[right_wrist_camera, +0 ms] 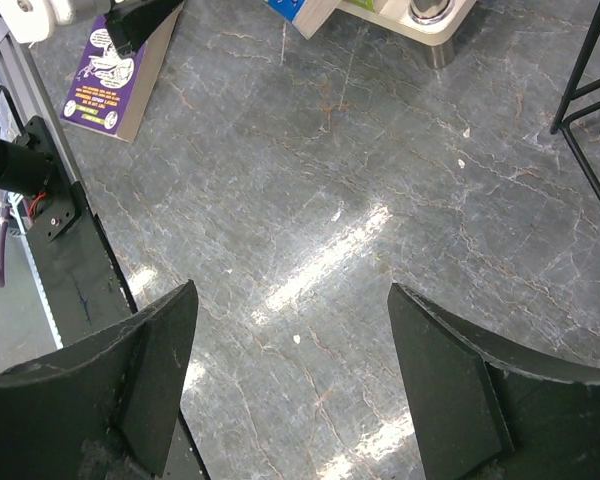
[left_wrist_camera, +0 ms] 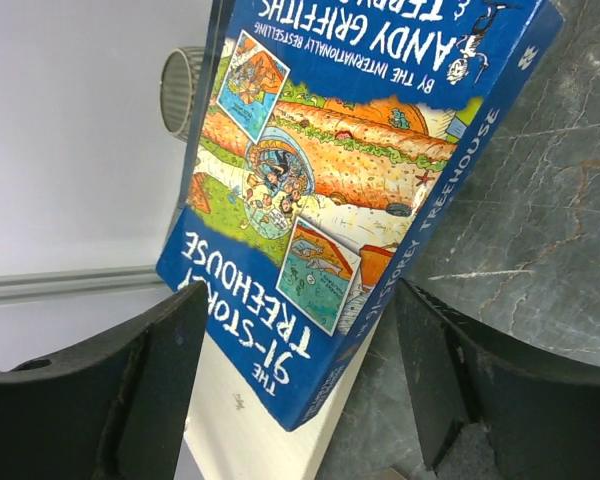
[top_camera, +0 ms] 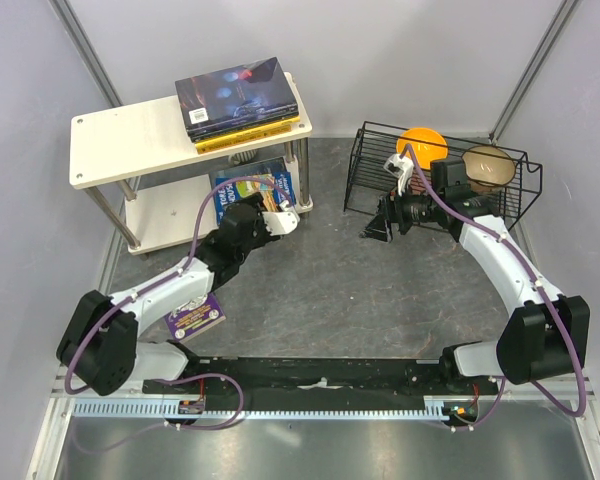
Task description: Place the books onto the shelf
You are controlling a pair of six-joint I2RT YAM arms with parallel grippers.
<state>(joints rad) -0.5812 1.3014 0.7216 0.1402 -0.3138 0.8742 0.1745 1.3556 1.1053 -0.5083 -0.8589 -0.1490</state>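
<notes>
The pale wooden shelf (top_camera: 130, 145) with 2 boards and shiny metal legs stands at the far left of the grey stone-look worktop (top_camera: 330, 290). A pile of thin books (top_camera: 238, 95) lies flat on the right end of its top board. The top book of the pile has a dark starry cover, and the bottom one is yellow.

A blue paperback book (top_camera: 252, 188) with cartoon pictures sits tilted up on the lower board. In the left wrist view this blue paperback book (left_wrist_camera: 360, 150) has 1 corner sticking out past the edge of the board. The left claw (top_camera: 285, 222) is right by the book's other end. Its 2 black fingers (left_wrist_camera: 160, 380) are spread wide, 1 on each side of the book's near end, and they do not squeeze it.

A purple paperback book (top_camera: 195, 316) lies flat on the worktop, partly under the left arm and well apart from the shelf.

The right claw (top_camera: 378, 228) hangs near a black wire rack (top_camera: 355, 180) on the right. An orange bowl (top_camera: 422, 143) and a brown bowl (top_camera: 488, 162) sit in the rack. This claw (right_wrist_camera: 292, 290) is wide open with only bare worktop between its fingers.
</notes>
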